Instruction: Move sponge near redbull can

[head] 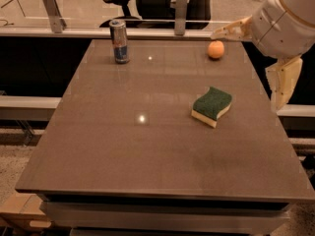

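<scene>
The sponge [212, 105], dark green on top with a pale yellow base, lies flat on the right half of the brown table [123, 146]. The redbull can [119, 41], slim, silver and blue, stands upright near the table's far left corner. My gripper [244, 72] hangs in the air at the upper right, above and to the right of the sponge and apart from it. It is open and empty: one cream finger [231, 31] points left, the other [284, 81] points down.
A small round orange fruit [215, 49] sits near the table's far right edge, just under the upper finger. A rail with metal posts [181, 6] runs behind the table, and an office chair [123, 4] stands beyond it.
</scene>
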### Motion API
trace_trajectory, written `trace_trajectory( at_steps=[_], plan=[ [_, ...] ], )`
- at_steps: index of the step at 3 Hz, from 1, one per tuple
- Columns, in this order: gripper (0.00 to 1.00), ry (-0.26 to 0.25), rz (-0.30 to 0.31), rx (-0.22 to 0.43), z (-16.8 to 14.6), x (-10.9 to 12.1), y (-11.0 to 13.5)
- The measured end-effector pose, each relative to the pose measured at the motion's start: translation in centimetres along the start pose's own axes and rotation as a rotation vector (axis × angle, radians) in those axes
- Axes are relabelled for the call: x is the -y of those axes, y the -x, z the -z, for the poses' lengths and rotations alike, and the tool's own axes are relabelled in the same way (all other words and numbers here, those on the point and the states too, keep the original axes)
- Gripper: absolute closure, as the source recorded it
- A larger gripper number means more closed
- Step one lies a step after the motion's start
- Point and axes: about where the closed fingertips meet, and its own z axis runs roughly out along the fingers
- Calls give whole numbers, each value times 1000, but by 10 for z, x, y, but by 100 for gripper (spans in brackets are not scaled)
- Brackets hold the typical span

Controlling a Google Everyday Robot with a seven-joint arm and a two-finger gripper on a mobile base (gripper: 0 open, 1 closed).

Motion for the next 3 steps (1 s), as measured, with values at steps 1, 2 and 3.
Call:
trace_trajectory(
  at_steps=[1,2,3],
  plan=[
    [0,74,3,-2,-27,8,-10],
    [0,119,-5,10,-47,15,-22],
    [0,152,-8,30,-65,17,-27]
  ],
)
